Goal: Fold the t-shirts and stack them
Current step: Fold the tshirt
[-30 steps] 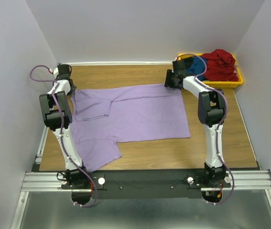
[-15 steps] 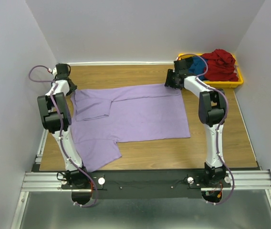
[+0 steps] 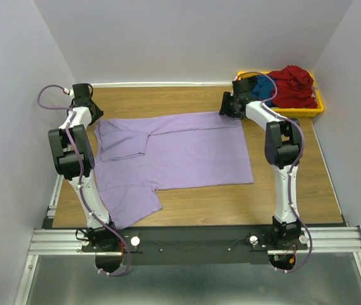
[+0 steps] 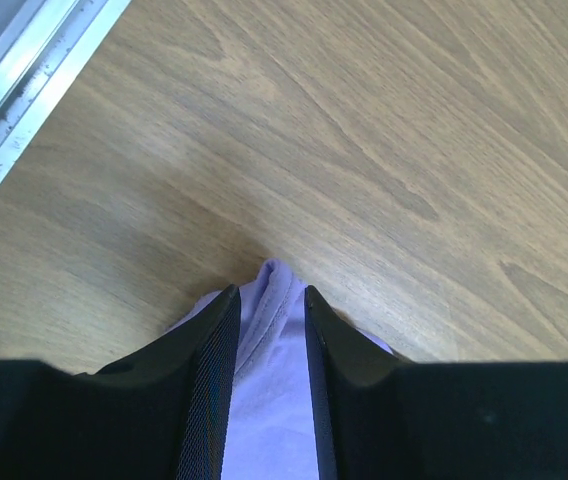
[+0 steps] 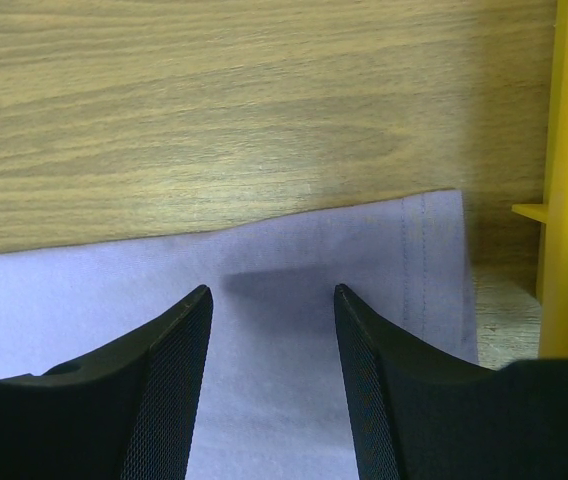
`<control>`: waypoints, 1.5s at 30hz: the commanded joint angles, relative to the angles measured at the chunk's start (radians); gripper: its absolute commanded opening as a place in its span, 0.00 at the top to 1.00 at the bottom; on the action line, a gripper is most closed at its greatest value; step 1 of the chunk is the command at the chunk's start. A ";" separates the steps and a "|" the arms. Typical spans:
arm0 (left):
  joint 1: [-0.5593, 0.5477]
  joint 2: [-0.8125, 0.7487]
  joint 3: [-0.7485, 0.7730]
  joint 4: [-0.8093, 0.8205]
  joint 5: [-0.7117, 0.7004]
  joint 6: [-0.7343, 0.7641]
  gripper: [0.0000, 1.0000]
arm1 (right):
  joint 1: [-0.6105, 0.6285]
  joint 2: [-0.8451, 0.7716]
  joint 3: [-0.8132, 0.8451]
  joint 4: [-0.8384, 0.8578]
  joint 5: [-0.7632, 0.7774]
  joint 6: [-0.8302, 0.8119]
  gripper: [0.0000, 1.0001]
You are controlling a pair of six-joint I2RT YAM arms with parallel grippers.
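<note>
From above, we see only the left arm point(image 3: 71, 149) edge back-left in the last second; the lavender t-shirt point(image 3: 180, 152) stays flat on the bench point(image 3: 295, 190), long axis left to right, hem toward the yellow bin point(image 3: 321, 105), so we judge folding hardly begun. Our left wrist shows the left claw point(image 4: 269, 300) narrow, raised part open over a peak of its cloth. Our right wrist shows the right claw point(image 5: 271, 300) wide above the hem corner.

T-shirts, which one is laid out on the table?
The lavender-purple t-shirt; the dark red t-shirt and blue t-shirt sit bunched in the yellow bin.
</note>
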 commanded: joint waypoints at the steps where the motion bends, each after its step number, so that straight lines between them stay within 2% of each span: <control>1: 0.006 0.053 0.030 -0.025 0.031 0.010 0.60 | -0.004 0.025 -0.022 -0.027 -0.026 -0.006 0.41; 8: 0.006 0.101 0.047 -0.053 -0.024 0.025 0.75 | -0.006 0.022 -0.031 -0.027 -0.026 -0.006 0.41; 10: 0.006 0.103 0.056 -0.053 -0.048 0.030 0.83 | -0.006 0.024 -0.032 -0.027 -0.025 -0.005 0.41; 11: 0.008 0.103 0.059 -0.053 -0.056 0.036 0.96 | -0.004 0.024 -0.032 -0.027 -0.022 -0.006 0.41; 13: 0.011 0.104 0.076 -0.056 -0.083 0.042 1.00 | -0.006 0.028 -0.032 -0.027 -0.019 0.000 0.40; 18: 0.027 0.138 0.160 -0.073 -0.126 0.045 1.00 | -0.004 0.050 0.003 -0.027 0.013 0.002 0.40; 26: 0.031 0.236 0.300 -0.090 -0.097 0.051 1.00 | -0.006 0.129 0.107 -0.027 0.058 -0.024 0.40; 36: 0.031 0.244 0.319 -0.062 -0.070 0.050 0.99 | -0.021 0.231 0.293 -0.029 0.104 -0.070 0.37; 40: 0.032 0.228 0.318 -0.044 -0.064 0.033 0.91 | -0.027 0.252 0.333 -0.029 0.113 -0.084 0.36; 44: 0.031 0.170 0.328 -0.033 -0.065 0.022 0.74 | -0.029 0.222 0.380 -0.030 0.101 -0.097 0.33; 45: 0.031 0.156 0.331 -0.035 -0.064 0.019 0.66 | -0.029 0.206 0.389 -0.030 0.081 -0.097 0.33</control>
